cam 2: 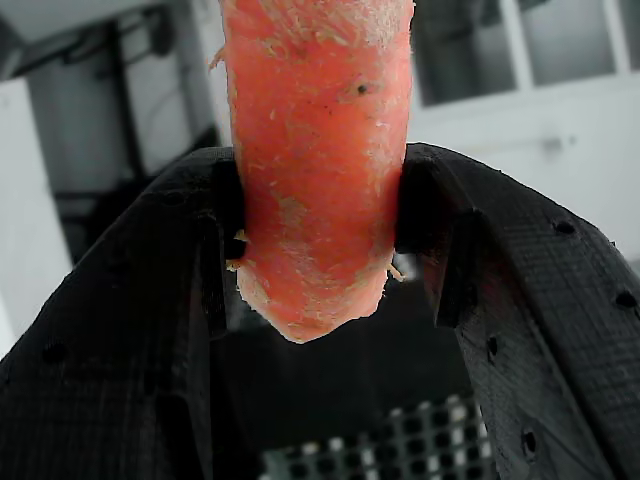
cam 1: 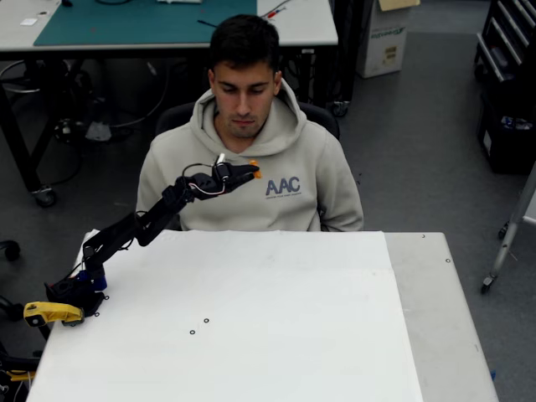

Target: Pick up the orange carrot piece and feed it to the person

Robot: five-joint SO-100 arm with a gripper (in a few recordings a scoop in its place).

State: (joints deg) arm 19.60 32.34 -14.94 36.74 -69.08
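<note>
Claw point(cam 1: 249, 173) clamped on the orange carrot piece point(cam 2: 315, 170), raised at the chest of the person point(cam 1: 251, 167), above the table point(cam 1: 335, 335)

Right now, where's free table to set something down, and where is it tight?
Free: most of the white table, from the arm base at its left edge across to the grey strip on the right. Crowded: the far edge near the person, where the gripper holds the orange carrot piece in front of his chest.

"AAC" in blue-grey letters on the person's point(cam 1: 251, 167) hoodie point(cam 1: 293, 180) chest
</note>
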